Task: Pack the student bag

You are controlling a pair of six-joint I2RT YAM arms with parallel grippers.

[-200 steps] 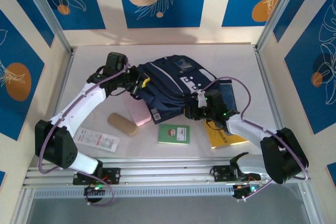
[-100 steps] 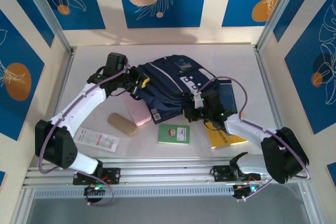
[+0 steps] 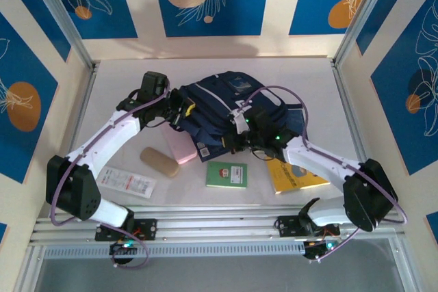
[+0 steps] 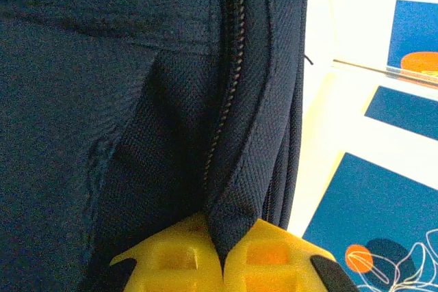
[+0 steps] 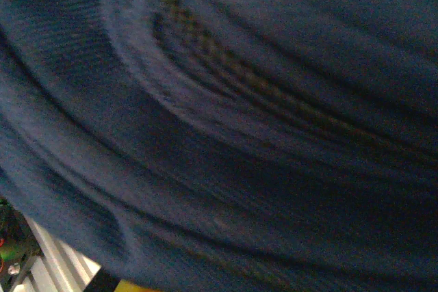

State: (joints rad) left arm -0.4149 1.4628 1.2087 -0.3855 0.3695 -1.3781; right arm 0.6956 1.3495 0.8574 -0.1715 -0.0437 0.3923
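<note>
The student bag (image 3: 219, 104), navy with a grey-white front patch, lies at mid-table. My left gripper (image 3: 179, 109) is at its left side. In the left wrist view its yellow fingers (image 4: 274, 258) are shut on a fold of navy fabric (image 4: 236, 203) beside the zipper (image 4: 226, 66). My right gripper (image 3: 236, 135) is pressed into the bag's near edge. Blurred navy fabric (image 5: 219, 128) lies right against the right wrist camera and hides the jaws, which sit shut in the cloth.
Near the bag lie a pink case (image 3: 179, 145), a tan oval case (image 3: 159, 161), a white packet (image 3: 129, 182), a green booklet (image 3: 226, 174), a yellow book (image 3: 293, 176) and a blue notebook (image 3: 295, 122). Metal frame posts and walls bound the table.
The right gripper closed and slid left along the bag's near edge, drawing fabric with it. The left arm stayed put, still gripping the bag.
</note>
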